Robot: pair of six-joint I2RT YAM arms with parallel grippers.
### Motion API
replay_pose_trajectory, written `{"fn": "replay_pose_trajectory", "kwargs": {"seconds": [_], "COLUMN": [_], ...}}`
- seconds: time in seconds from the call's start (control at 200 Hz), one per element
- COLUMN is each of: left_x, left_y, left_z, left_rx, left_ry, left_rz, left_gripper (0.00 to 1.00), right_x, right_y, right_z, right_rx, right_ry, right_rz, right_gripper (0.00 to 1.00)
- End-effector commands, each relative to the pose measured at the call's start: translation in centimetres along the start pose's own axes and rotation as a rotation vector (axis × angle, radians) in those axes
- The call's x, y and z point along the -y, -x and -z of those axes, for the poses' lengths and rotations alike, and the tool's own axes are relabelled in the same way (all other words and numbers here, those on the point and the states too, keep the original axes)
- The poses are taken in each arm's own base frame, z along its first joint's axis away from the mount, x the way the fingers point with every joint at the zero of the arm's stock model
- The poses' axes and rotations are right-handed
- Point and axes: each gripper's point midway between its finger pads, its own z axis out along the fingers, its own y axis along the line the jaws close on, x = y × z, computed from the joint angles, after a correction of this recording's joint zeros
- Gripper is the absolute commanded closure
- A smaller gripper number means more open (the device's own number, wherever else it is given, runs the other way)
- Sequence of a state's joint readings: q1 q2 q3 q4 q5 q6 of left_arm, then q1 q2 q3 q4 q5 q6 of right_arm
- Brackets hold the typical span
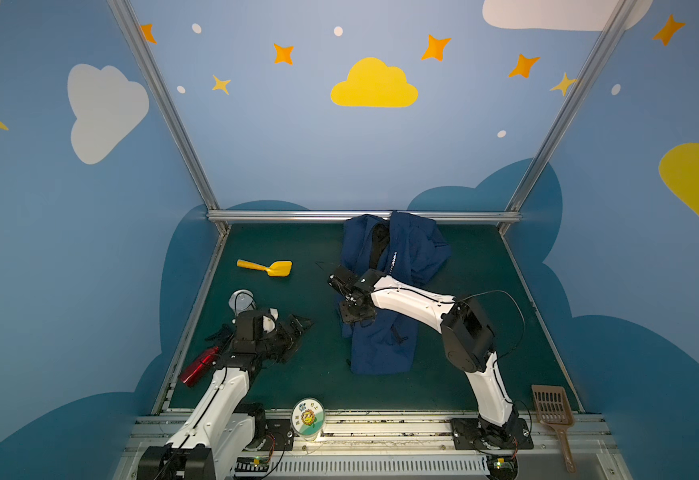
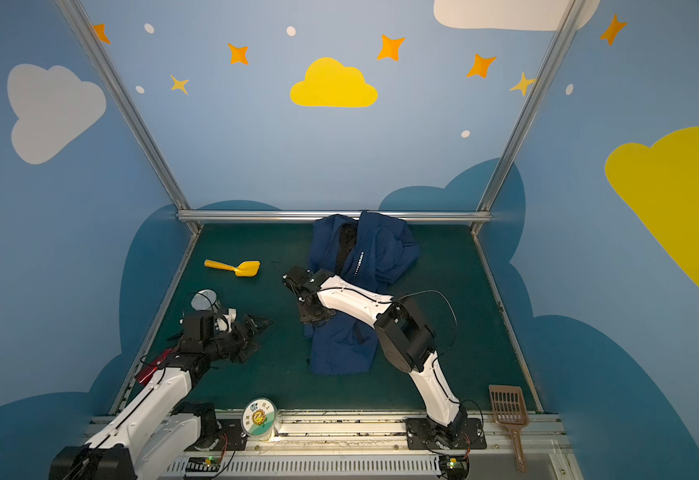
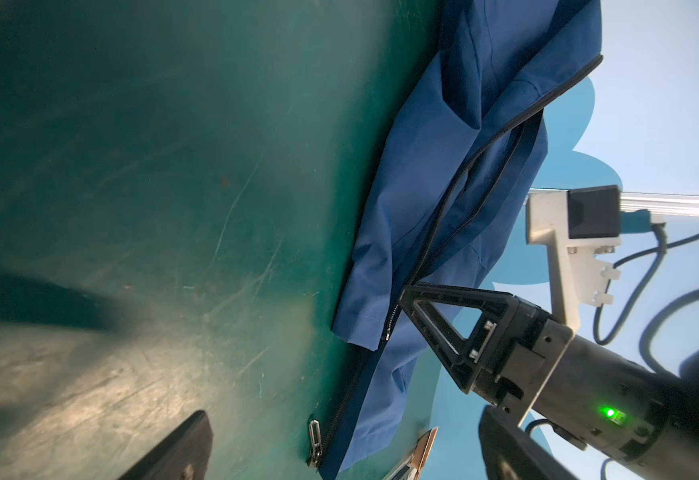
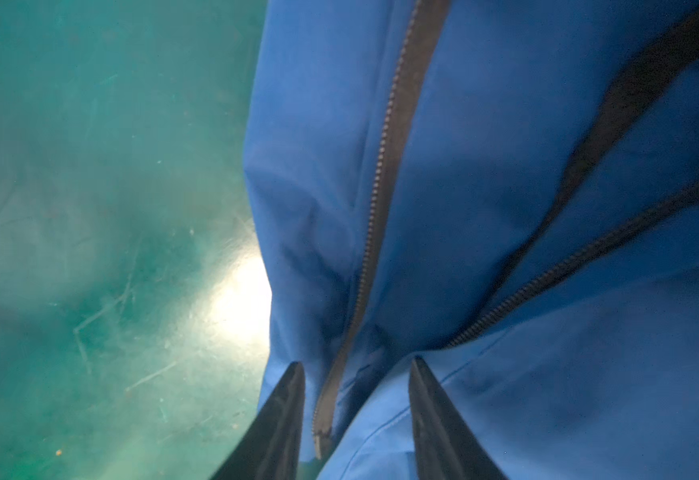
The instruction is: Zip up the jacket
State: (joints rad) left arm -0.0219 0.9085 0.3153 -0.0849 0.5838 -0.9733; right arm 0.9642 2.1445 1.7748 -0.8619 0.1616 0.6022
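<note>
Right fingers [image 4: 285,415] straddle the jacket [image 4: 505,166] zipper [image 4: 381,187]; left fingers [image 3: 177,449] spread wide.

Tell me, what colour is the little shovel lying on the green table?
The shovel is bright yellow all over; it shows best in a top view.

R arm [image 1: 406,298] hides middle of jacket [image 1: 381,353] in both top views; chest lettering [image 1: 394,262] too small to read; R fingers [image 4: 277,424] cut off by edge, grip unclear.
</note>
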Motion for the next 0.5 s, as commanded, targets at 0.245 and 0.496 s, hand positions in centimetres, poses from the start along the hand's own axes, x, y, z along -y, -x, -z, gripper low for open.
{"fn": "replay_pose_trajectory", "kwargs": {"seconds": [0.245, 0.496], "left_x": [-0.2, -0.3], "left_y": [0.3, 0.4], "left_z": [-0.5, -0.7], "left_rx": [-0.011, -0.011], "left_ry": [0.000, 0.004], "left_rz": [0.006, 0.009], "left_gripper": [0.01, 0.01], "right_x": [-1.0, -0.7], "right_y": [1.2, 1.1], "right_z": [2.1, 0.5], "right_rx": [0.030, 0.004], "right_ry": [0.023, 0.014], "right_rz": [0.020, 0.010], "right_gripper": [0.59, 0.65]}}
